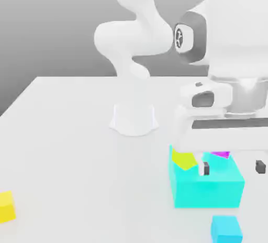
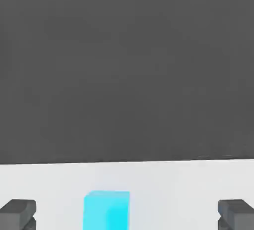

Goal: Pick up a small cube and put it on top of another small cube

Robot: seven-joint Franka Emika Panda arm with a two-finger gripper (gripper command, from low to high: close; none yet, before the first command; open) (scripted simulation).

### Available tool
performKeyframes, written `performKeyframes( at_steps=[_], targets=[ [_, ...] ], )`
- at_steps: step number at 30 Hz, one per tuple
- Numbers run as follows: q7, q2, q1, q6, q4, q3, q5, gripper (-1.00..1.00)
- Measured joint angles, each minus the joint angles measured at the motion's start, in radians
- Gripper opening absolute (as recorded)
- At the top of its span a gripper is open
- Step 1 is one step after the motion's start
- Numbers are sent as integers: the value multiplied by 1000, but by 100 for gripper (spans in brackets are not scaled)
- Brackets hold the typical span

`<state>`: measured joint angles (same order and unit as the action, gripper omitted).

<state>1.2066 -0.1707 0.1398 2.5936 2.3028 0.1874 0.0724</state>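
The small cyan cube (image 1: pixel 226 229) sits on the white table near the front, on the exterior view's right. My gripper (image 1: pixel 233 167) hangs above and behind it, open, with nothing between its dark fingers (image 1: pixel 205 168). In the hand view the gripper (image 2: pixel 127 214) has the cyan cube (image 2: pixel 106 210) below it, lying between the two wide-apart fingertips (image 2: pixel 18 213) and nearer to one of them. The lime-tinted yellow cube (image 1: pixel 184 159) rests on top of the large cyan block, partly hidden by my gripper.
A large cyan block (image 1: pixel 207 184) stands just behind the small cyan cube. A magenta cube (image 1: pixel 220 154) sits on top of that block. A warm-yellow cube (image 1: pixel 6 206) lies far to the exterior view's left. The arm's base (image 1: pixel 134 119) stands mid-table.
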Motion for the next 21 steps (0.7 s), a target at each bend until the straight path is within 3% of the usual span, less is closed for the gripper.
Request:
performKeyframes(
  at_steps=[8,9,16,21],
  targets=[
    [125,-292,92,141,-24,-48,84,0],
    [132,-325,100,166,-31,-58,93,-100],
    [134,-332,102,173,-33,-59,95,-100],
    [93,-177,72,58,7,-20,42,-100]
  ],
)
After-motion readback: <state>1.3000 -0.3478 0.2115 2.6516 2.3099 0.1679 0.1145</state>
